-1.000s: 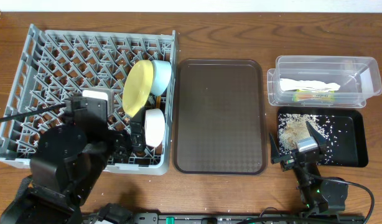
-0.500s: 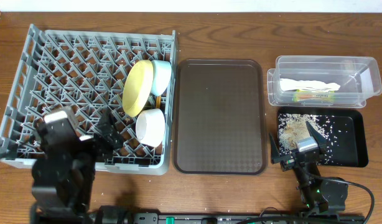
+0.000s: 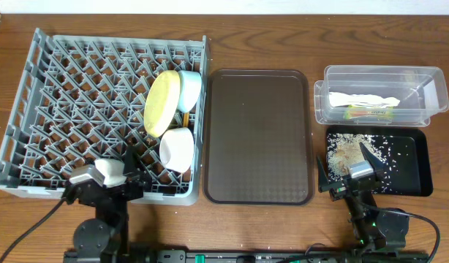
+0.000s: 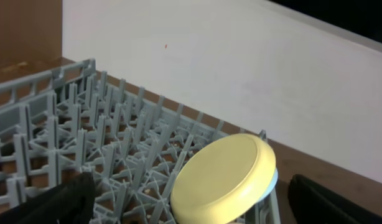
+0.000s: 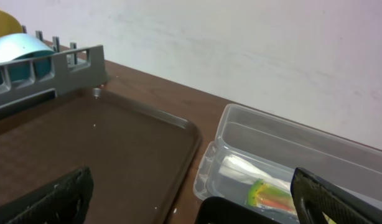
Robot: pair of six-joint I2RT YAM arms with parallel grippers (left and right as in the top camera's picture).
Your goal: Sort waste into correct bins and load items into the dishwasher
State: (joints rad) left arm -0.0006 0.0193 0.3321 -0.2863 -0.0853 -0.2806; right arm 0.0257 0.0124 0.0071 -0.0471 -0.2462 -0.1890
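Note:
The grey dishwasher rack (image 3: 63,88) fills the left of the table. A pale yellow plate (image 3: 161,102) (image 4: 222,180) stands on edge in it, with a light blue bowl (image 3: 189,89) behind it and a pinkish-white bowl (image 3: 177,150) in front of it. My left gripper (image 3: 107,169) (image 4: 200,205) hangs open and empty at the rack's near edge. The clear bin (image 3: 429,77) holds the white tissue (image 3: 363,100) and the green-and-orange wrapper (image 3: 369,112) (image 5: 269,196). Rice crumbs (image 3: 349,151) lie in the black bin (image 3: 418,164). My right gripper (image 3: 346,164) (image 5: 197,202) is open over that bin's near left corner.
A dark brown serving tray (image 3: 257,135) (image 5: 85,143) lies between the rack and the bins with nothing on it. A few crumbs dot the wood by the table's front edge. Both arm bases sit at the near edge.
My left arm has drawn back from over the rack's front right, beside the pinkish-white bowl, to the rack's near edge. The right arm has not moved.

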